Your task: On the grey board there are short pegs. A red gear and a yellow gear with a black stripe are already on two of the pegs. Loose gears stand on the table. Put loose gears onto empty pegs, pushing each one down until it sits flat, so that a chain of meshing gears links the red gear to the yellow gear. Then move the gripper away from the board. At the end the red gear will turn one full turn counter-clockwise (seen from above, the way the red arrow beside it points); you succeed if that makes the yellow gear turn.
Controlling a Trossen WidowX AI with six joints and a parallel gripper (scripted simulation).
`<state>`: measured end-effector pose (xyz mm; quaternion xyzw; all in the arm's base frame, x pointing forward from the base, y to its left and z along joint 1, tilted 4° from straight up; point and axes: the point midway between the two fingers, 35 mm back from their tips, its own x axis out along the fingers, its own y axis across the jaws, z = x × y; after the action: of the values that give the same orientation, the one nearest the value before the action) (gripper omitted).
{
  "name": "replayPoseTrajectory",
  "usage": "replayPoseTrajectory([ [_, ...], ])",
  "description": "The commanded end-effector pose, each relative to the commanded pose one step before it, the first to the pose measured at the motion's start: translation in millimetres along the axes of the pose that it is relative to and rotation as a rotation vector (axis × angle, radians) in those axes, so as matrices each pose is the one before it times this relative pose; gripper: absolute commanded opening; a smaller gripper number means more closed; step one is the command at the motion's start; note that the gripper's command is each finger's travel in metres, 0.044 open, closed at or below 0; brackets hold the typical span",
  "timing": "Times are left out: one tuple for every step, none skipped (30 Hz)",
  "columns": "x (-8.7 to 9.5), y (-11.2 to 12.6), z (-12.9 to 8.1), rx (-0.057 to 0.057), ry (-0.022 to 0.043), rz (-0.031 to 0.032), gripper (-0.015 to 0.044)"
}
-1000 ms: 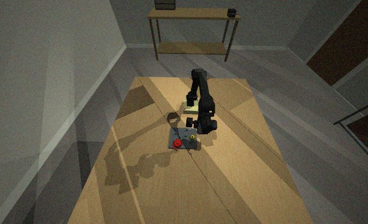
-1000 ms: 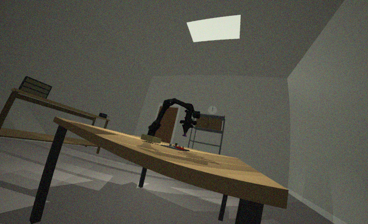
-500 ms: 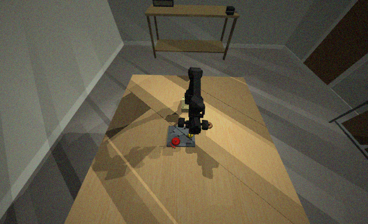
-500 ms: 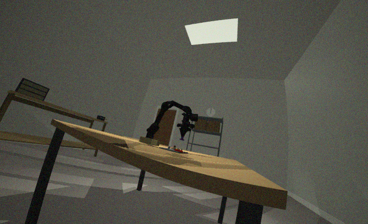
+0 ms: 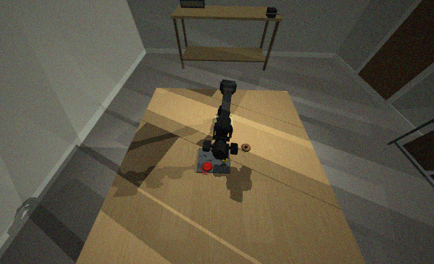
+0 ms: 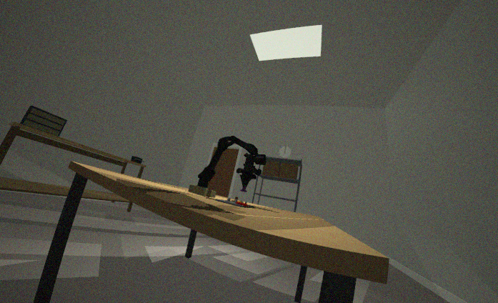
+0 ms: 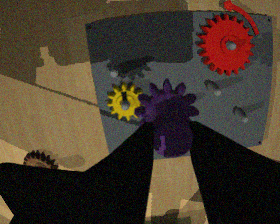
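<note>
- Black two-fingered gripper [image 5: 220, 152] [image 6: 243, 186] [image 7: 171, 129]: pinches the purple gear above the board.
- Flat grey board [image 5: 201, 161] [image 6: 223, 201] [image 7: 141, 37]: lies beneath.
- Round red toothed gear [image 5: 205, 166] [image 6: 240, 203] [image 7: 215, 50]: wrist view, one to two o'clock from the purple gear.
- Purple toothed gear with stem [image 6: 243, 189] [image 7: 166, 97]: held, unseated.
- Yellow gear with black stripe [image 5: 225, 160] [image 7: 116, 102]: nine o'clock.
- Slim grey peg [image 7: 217, 92]: bare, between two and three o'clock; probably the next target.

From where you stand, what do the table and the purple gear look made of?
Table: probably wood, smooth, given its tan grain. Purple gear: perhaps matt plastic, judging by its even colour, though dim light leaves that open.
</note>
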<state>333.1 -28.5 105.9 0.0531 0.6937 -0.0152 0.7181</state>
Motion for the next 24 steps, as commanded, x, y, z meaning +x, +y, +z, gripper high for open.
replayPoseTrajectory([
  [5.04,-7.91,-1.18,-0.002,0.00446,0.00248,0.0],
  [1.11,-2.55,-0.05,0.0,0.00002,-0.00018,0.0],
  [1.11,-2.55,-0.07,0.0,0.00002,-0.00018,0.0],
  [1.11,-2.55,-0.1,0.0,0.00003,-0.00018,0.0],
  [1.11,-2.55,-0.12,0.0,0.00003,-0.00017,0.0],
  [1.1,-2.55,-0.14,0.0,0.00003,-0.00017,0.0],
  [1.1,-2.55,-0.17,0.0,0.00003,-0.00016,0.0],
  [1.1,-2.55,-0.19,0.0,0.00003,-0.00016,0.0],
  [1.1,-2.54,-0.22,0.0,0.00003,-0.00016,0.0],
  [1.1,-2.54,-0.24,0.0,0.00003,-0.00015,0.0],
  [1.1,-2.54,-0.26,0.0,0.00003,-0.00015,0.0],
  [1.1,-2.54,-0.29,0.0,0.00004,-0.00015,0.0],
  [1.1,-2.53,-0.31,0.0,0.00004,-0.00014,0.0],
  [1.1,-2.53,-0.34,0.0,0.00004,-0.00014,0.0],
  [1.1,-2.53,-0.36,0.0,0.00004,-0.00013,0.0],
  [1.1,-2.52,-0.38,0.0,0.00004,-0.00013,0.0],
  [1.1,-2.52,-0.41,0.0,0.00004,-0.00013,0.0],
  [1.09,-2.51,-0.43,0.0,0.00004,-0.00012,0.0],
  [1.09,-2.51,-0.46,0.0,0.00004,-0.00012,0.0],
  [1.09,-2.5,-0.48,0.0,0.00004,-0.00012,0.0],
  [0.9,-2.07,-0.41,0.0,0.00004,-0.00009,0.0],
  [0.54,-1.24,-0.26,0.0,0.00002,-0.00005,0.0],
  [0.18,-0.41,-0.09,0.0,0.00001,-0.00002,0.0],
  [-0.22,0.01,0.0,0.0,0.0,0.0,0.0],
])
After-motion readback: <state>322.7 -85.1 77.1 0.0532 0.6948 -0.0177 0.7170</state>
